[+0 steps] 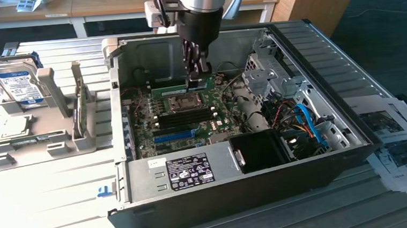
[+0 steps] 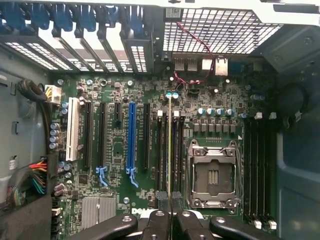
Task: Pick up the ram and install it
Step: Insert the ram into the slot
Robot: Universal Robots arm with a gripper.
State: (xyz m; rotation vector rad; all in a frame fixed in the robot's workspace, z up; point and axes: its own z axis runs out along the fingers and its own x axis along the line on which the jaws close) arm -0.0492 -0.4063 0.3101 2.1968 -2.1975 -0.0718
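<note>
The ram [image 2: 169, 150] shows edge-on in the wrist view as a thin green strip standing over the memory slots [image 2: 162, 155] beside the empty processor socket [image 2: 212, 175]. My gripper [image 2: 171, 220] is shut on its upper edge, one black finger on each side. In the exterior view the gripper [image 1: 199, 75] reaches straight down into the open computer case [image 1: 216, 191]. There the ram [image 1: 171, 88] is a green strip held low over the motherboard [image 1: 182, 123], just behind the socket. I cannot tell whether it is seated in a slot.
On the exterior view's left a grey holder tray [image 1: 62, 142] carries a hard drive [image 1: 16, 84] and a square processor chip [image 1: 14, 127]. A black fan shroud [image 1: 260, 150] and cables [image 1: 308, 123] crowd the case's near right. Printed papers [image 1: 398, 138] lie right of the case.
</note>
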